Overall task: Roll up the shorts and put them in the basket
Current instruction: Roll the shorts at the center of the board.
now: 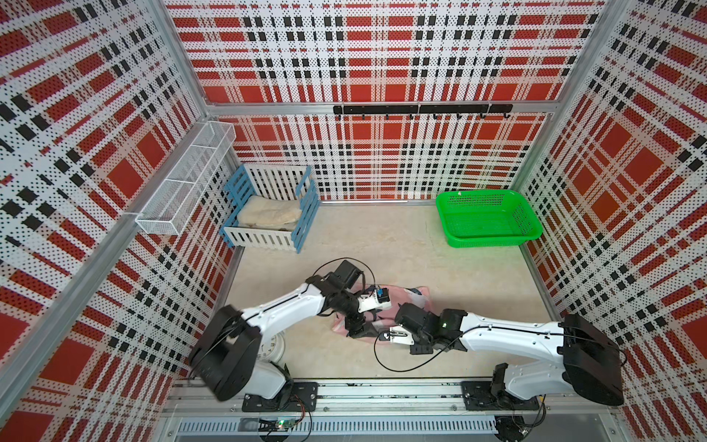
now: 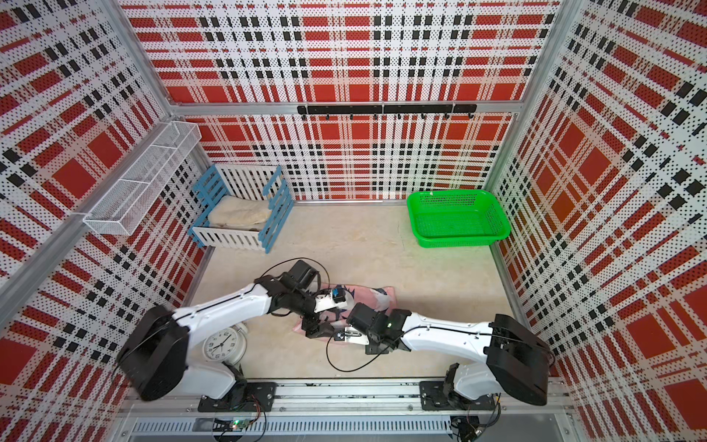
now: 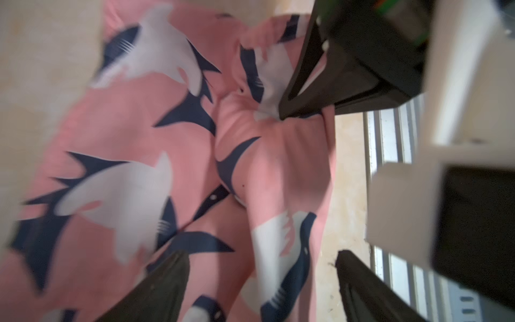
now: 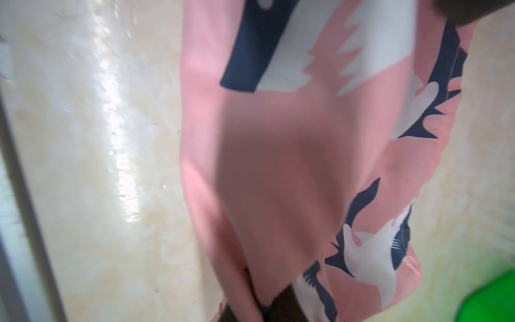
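Tabletop [image 1: 421,237]: pale and glossy, it carried the green basket [image 1: 493,241].
Shorts [image 1: 411,296]: lay on the tabletop, well apart from the green basket and nearer the arm bases than it was. Both wrists hid much of them in both top views. The left wrist view showed them rumpled, with a raised fold running through the pink shark print.
Handling: probably light, thin and limp. They would likely slide on the shiny top, sag wherever unsupported, and spring loose from a slack roll. Nothing in them looked breakable.
Where to hold: best at a hem or along the fold's edge, one grip toward each end, so the roll turns evenly.
Right fingers [image 3: 288,107]: clenched on a gathered ridge of the shorts.
Left fingers [image 3: 167,278]: released, spread wide above the cloth, holding nothing.
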Tool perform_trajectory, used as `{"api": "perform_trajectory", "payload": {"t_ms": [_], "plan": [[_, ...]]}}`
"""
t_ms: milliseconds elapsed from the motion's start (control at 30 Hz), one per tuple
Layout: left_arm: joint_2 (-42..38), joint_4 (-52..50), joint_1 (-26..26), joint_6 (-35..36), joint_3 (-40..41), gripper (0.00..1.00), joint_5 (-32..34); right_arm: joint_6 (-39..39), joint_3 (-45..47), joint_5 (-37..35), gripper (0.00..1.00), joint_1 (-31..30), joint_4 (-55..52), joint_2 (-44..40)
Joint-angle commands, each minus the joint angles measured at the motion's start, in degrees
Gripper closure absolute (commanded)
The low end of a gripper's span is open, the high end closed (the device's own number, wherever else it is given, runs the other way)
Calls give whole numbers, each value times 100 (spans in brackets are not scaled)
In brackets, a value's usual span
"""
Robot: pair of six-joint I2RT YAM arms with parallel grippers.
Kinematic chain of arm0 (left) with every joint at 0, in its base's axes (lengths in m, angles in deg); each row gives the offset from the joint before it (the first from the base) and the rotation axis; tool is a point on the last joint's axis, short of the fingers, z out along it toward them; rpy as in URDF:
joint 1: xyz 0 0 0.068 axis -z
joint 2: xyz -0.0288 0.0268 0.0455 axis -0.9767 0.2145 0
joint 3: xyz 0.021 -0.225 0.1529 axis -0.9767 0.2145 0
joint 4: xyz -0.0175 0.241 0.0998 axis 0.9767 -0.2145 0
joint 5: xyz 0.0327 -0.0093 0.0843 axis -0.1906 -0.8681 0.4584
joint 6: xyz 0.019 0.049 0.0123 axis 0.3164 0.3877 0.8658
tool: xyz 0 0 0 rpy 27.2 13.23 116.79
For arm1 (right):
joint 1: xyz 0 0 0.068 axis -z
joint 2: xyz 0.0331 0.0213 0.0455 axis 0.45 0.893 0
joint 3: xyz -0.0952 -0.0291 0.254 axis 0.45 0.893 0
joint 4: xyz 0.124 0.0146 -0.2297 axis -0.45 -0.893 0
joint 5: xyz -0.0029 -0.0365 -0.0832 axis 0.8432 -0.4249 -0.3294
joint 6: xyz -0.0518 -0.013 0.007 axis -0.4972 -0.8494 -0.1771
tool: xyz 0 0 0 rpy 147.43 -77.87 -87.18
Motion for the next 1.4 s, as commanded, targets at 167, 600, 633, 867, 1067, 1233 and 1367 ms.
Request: {"api": "perform_trajectory", "payload": {"t_ms": [167, 600, 633, 867, 1067, 1233, 1367], "plan": [[-3244, 2354, 1008, -218, 1807, 10, 2455, 44, -690, 3534, 100, 1531, -1172, 366], [-2495, 2891, 4081, 666, 2232, 8, 6552, 44, -1661, 5643, 100, 2388, -1988, 2327], [-2368, 3015, 4143, 679, 2268, 6, 6684, 92, -1678, 5690, 100, 2441, -1969, 2402], [-1700, 3337, 4006, 740, 2407, 4, 7065, 242, -1724, 5740, 100, 2592, -1939, 2519], [-1588, 3414, 3304, 1129, 2559, 1, 6411, 381, -1644, 5724, 100, 2801, -1815, 2262], [-735, 3497, 3183, 1036, 2481, 1, 6060, 387, -1630, 5729, 100, 2801, -1808, 2194], [-257, 3758, 3132, 1044, 2501, 0, 6032, 369, -1622, 5734, 100, 2800, -1818, 2133]]}}
